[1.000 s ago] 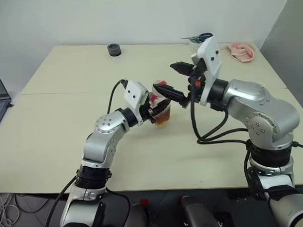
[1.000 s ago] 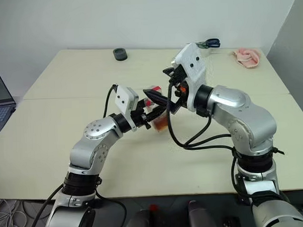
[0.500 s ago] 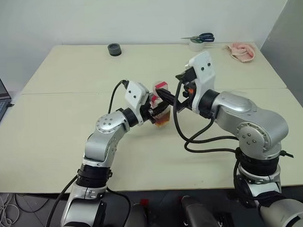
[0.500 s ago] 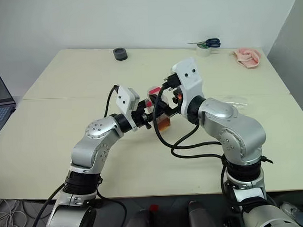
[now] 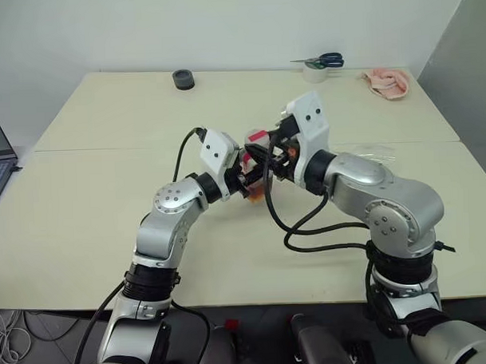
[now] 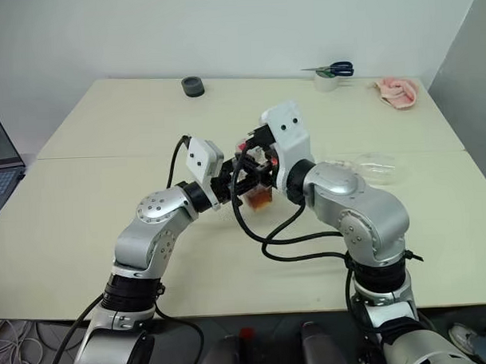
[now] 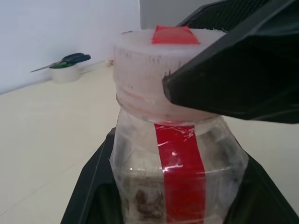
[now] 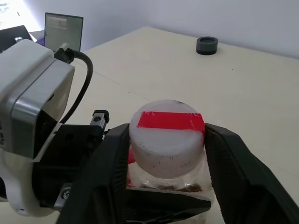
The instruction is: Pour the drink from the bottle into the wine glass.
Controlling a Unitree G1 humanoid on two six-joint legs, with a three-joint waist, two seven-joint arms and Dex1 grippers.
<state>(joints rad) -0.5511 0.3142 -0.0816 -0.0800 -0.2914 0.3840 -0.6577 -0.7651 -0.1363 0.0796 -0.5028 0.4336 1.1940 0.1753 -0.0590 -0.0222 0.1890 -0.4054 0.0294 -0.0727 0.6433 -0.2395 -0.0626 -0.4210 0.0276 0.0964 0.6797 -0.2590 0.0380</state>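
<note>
Between the left gripper's (image 5: 248, 180) two black fingers (image 7: 91, 186): bottle (image 7: 180, 158), upright, clenched around the middle of the body, lifted clear of the table (image 5: 107, 179). Up top, between the right gripper's (image 5: 268, 155) fingers (image 8: 107, 172): whitish cap (image 8: 167, 140) with a red strip across it, pinched from both sides, pads looking in contact with the cap wall. Drink (image 6: 259, 199) sits low inside, amber, only the bottom part of the bottle filled, below the right fingers and the left ones too. Handles as light, going by that low fill; thin clear plastic, so likely to flex and dent under a hard squeeze, and smooth enough to spin in the grip while the cap gets twisted. Best taken on the flat squarish sides around the middle, where the left fingers sit now, leaving the neck free. Cap looks stiff and round, easy to slip on; needs the pads square on its wall, not riding the top edge. Off to the right of the right arm, well apart from both sets of fingers: clear thing on the table, probably the wine glass (image 6: 374, 168), cannot tell whether upright or lying. Glass judged fragile and tippy, thin stem; better held low at the stem or left standing for the pour.
</note>
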